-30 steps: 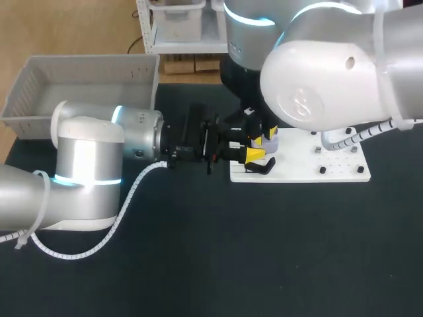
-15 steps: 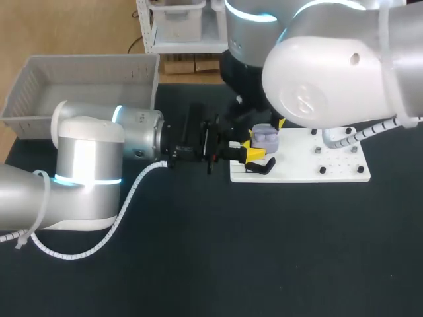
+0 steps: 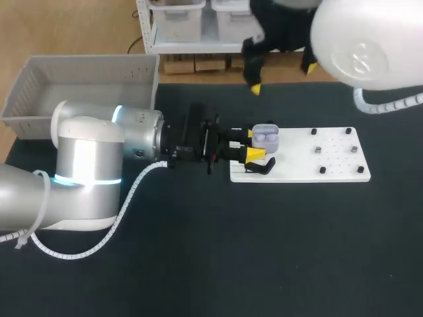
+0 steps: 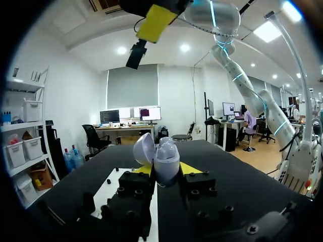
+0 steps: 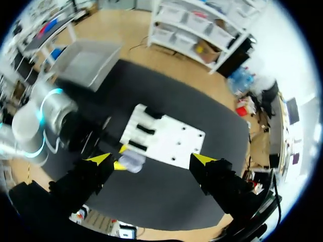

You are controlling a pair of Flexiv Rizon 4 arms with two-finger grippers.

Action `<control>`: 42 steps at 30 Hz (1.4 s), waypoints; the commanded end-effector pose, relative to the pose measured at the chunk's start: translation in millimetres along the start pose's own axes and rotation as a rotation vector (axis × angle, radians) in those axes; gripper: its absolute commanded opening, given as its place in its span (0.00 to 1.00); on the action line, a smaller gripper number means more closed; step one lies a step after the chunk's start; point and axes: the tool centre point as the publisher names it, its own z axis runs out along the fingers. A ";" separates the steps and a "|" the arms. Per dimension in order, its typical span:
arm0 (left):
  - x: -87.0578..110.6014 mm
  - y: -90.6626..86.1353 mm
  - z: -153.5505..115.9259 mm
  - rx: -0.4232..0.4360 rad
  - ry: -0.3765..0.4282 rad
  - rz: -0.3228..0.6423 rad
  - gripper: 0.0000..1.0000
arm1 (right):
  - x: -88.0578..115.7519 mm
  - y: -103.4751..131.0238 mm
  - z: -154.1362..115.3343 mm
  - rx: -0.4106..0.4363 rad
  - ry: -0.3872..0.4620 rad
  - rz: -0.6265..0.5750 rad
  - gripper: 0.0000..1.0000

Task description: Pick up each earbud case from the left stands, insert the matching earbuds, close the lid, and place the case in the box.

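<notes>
Pinching the lavender earbud case [image 3: 266, 137] from two sides, your left gripper [image 3: 250, 144] holds it, lid open, at the left end of the white stand board [image 3: 330, 158]. You can make out that earbuds sit inside. Your right gripper [image 5: 154, 159] hangs spread wide high above the board, and its arm is cut off at the far edge.

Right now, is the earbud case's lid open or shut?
Open. The lid stands tipped back from the case, which the left gripper holds between its fingers.
</notes>
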 end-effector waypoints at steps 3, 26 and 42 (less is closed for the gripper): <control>0.6 -1.2 0.4 -0.006 -0.002 0.003 0.00 | -11.7 -22.8 22.5 0.047 -0.034 0.089 1.00; 0.6 -1.2 0.4 -0.006 -0.002 0.003 0.00 | 2.0 -22.4 97.6 -0.002 0.128 0.100 1.00; 0.6 -1.2 0.4 -0.006 -0.002 0.003 0.00 | 24.2 -11.7 104.9 -0.030 0.189 0.054 1.00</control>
